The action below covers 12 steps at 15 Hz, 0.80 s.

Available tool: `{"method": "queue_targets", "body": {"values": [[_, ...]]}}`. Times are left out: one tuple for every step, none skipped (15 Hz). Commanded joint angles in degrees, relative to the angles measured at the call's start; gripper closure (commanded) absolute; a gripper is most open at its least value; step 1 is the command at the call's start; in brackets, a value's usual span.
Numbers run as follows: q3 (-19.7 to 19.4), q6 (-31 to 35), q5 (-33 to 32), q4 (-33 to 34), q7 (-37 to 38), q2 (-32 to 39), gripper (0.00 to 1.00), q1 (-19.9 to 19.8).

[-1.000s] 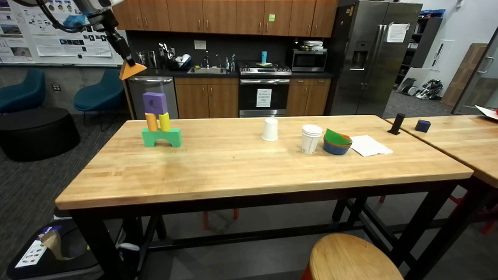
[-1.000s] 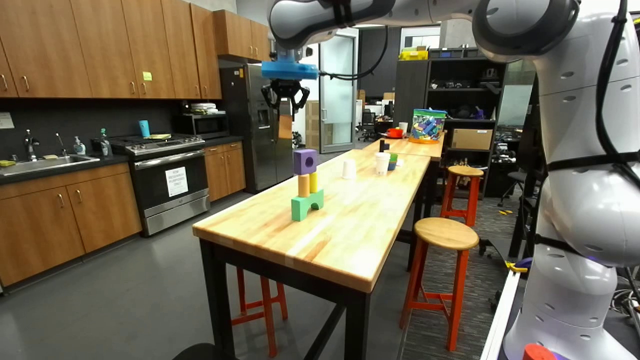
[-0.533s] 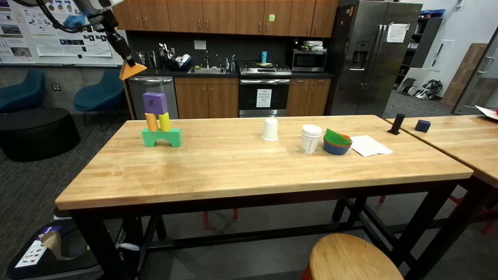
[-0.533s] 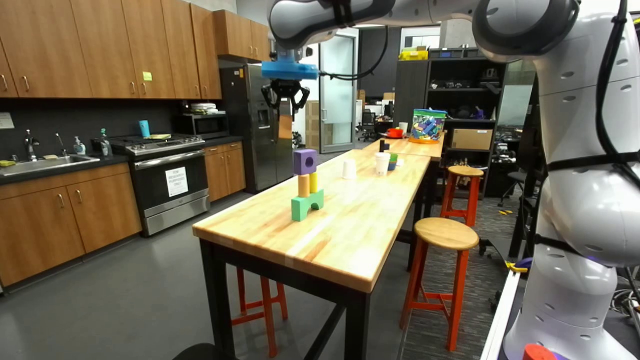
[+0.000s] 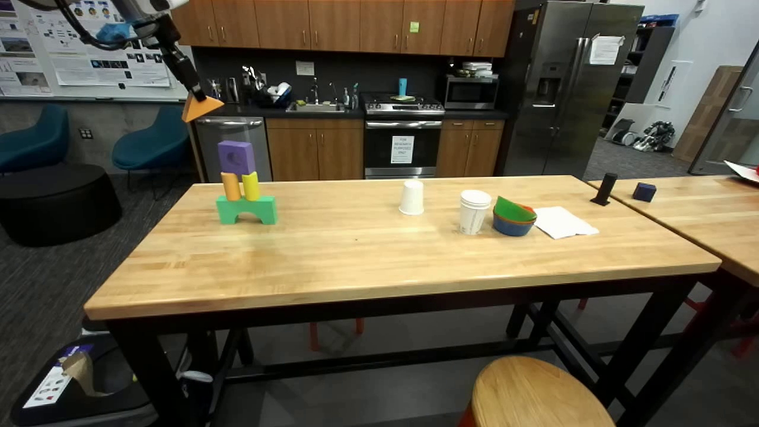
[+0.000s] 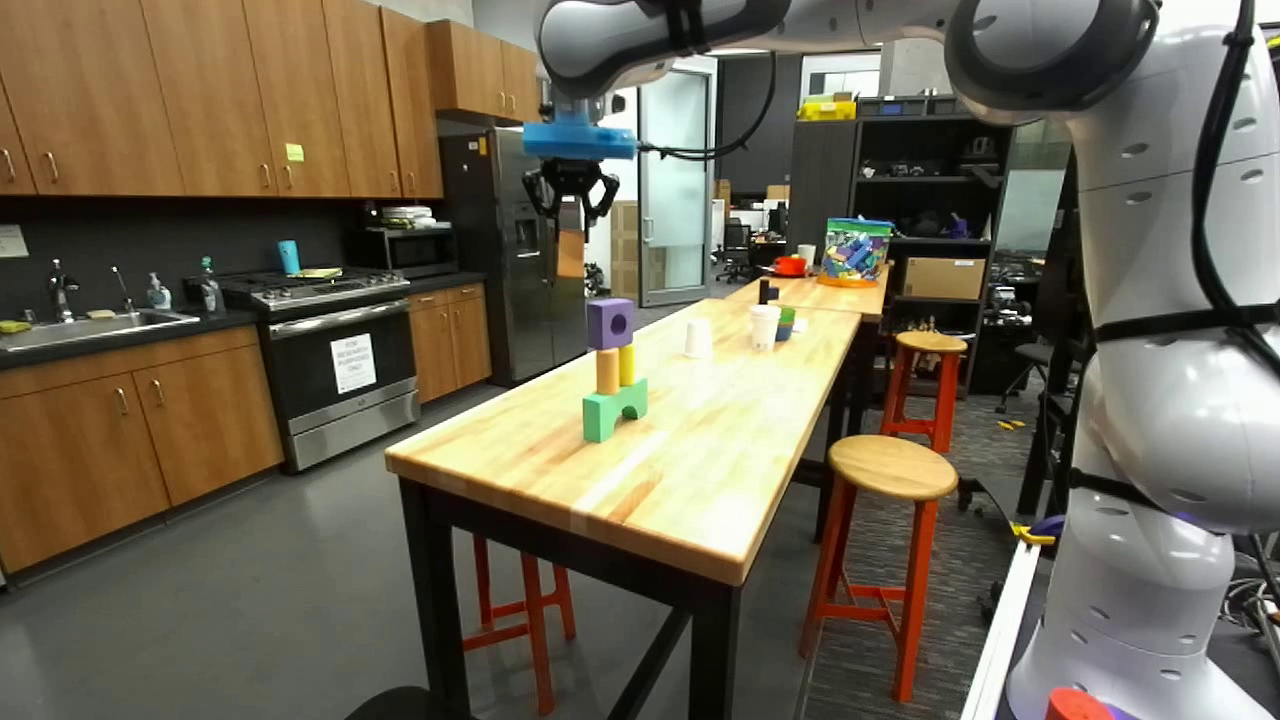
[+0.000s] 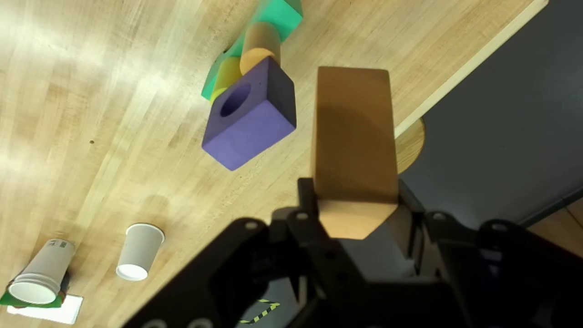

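In an exterior view's upper left, your jaws pinched the orange block (image 5: 200,108), near the purple block (image 5: 235,153).

In an exterior view, the gripper (image 6: 571,223) held an orange block (image 6: 570,255) higher than the long wood-topped table (image 6: 540,462), though the grip itself was hard to make out against the dark refrigerator (image 6: 522,320). Lower, and visibly apart from it, a purple block (image 6: 605,325) (a round hole showed in its face) sat across an orange cylinder (image 6: 607,371) and a yellow cylinder (image 6: 627,365), both upright on a green arch (image 6: 600,418). Farther along stood a white cup (image 6: 698,338).
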Motion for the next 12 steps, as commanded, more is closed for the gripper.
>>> {"method": "queue_targets", "body": {"values": [[0.0, 0.0, 0.1, 0.6, 2.3, 0.5, 0.84, 0.3], [0.0, 0.0, 0.2, 0.9, 4.1, 0.8, 0.84, 0.6], [0.9, -0.3, -0.1, 1.4, 5.9, 1.2, 0.84, 0.1], [1.0, -0.1, 0.0, 1.6, 8.0, 1.3, 0.84, 0.2], [1.1, -0.1, 0.1, 1.8, 9.8, 1.5, 0.84, 0.3], [1.2, -0.2, 0.3, 2.1, 11.7, 1.6, 0.84, 0.2], [1.2, 0.1, -0.2, 2.2, 14.0, 1.7, 0.84, 0.3], [0.6, 0.4, -0.3, 2.0, 16.0, 1.7, 0.84, 0.8], [0.6, 0.5, -0.2, 2.0, 17.6, 1.6, 0.84, 0.7], [0.5, 0.4, -0.1, 2.0, 19.5, 1.5, 0.84, 0.6], [0.4, 0.3, -0.1, 2.0, 21.5, 1.5, 0.84, 0.6], [0.1, 0.2, -0.4, 2.1, 24.0, 1.5, 0.84, 0.6]]}}
